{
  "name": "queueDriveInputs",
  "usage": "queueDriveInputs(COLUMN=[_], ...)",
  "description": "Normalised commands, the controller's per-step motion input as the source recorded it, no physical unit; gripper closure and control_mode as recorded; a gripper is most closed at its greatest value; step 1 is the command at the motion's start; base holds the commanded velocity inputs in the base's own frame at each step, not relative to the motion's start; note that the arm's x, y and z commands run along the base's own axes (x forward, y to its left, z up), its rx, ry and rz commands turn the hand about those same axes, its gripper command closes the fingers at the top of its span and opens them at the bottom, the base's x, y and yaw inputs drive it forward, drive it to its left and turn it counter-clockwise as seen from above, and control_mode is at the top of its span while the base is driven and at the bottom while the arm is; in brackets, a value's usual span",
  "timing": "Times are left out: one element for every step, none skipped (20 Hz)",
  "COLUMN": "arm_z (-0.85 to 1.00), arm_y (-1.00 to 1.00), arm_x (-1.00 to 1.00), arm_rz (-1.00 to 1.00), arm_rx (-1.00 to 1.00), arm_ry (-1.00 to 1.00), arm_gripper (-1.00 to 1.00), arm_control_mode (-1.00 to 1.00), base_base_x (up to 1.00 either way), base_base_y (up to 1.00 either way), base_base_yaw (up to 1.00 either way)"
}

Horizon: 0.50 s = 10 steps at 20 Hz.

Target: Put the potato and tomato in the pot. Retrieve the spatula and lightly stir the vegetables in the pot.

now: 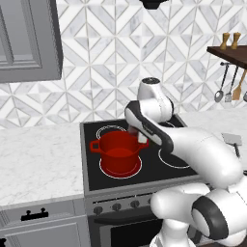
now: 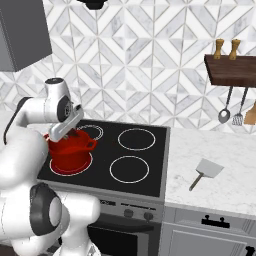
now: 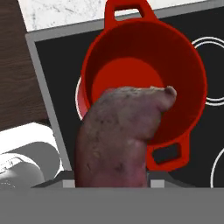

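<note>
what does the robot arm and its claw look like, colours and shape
The arm is glossy white, built of thick rounded segments with dark grey to black bands at the joints. Its wrist ends in a white cylindrical cap with a dark top. The claw is small, with a white body. No loose cables are visible.

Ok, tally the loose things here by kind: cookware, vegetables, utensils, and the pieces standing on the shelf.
Cookware: 1, the red pot
Vegetables: 1, the potato in the end effector
Utensils: 4, spatula, ladle, two more hanging
Shelf pieces: 2
Total: 8
</note>
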Motion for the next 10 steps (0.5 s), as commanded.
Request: queueDriveInputs(arm_z=[-0.37, -0.41, -0.41, -0.41, -0.33, -0.43, -0.52, -0.47, -0.47, -0.43], arm_y=[0.72, 0.63, 0.60, 0.58, 0.37, 0.31, 0.24, 0.14, 0.12, 0.11], arm_x=[0.63, 0.59, 0.54, 0.41, 0.17, 0.00, 0.04, 0.06, 0.00, 0.02], arm_rz=[0.00, 0.00, 0.00, 0.00, 0.00, 0.00, 0.00, 0.00, 0.00, 0.00], arm_rx=[0.00, 0.00, 0.00, 0.00, 0.00, 0.00, 0.00, 0.00, 0.00, 0.00], arm_ry=[0.06, 0.04, 0.04, 0.04, 0.04, 0.03, 0.00, 0.00, 0.00, 0.00], arm_gripper=[1.00, 1.00, 1.00, 1.00, 1.00, 1.00, 1.00, 1.00, 1.00, 1.00], arm_control_mode=[-1.00, -1.00, -1.00, -1.00, -1.00, -1.00, -1.00, -1.00, -1.00, -1.00], base_base_x=[0.00, 0.00, 0.00, 0.00, 0.00, 0.00, 0.00, 0.00, 0.00, 0.00], base_base_y=[0.00, 0.00, 0.00, 0.00, 0.00, 0.00, 0.00, 0.00, 0.00, 0.00], base_base_yaw=[0.00, 0.00, 0.00, 0.00, 0.00, 0.00, 0.00, 0.00, 0.00, 0.00])
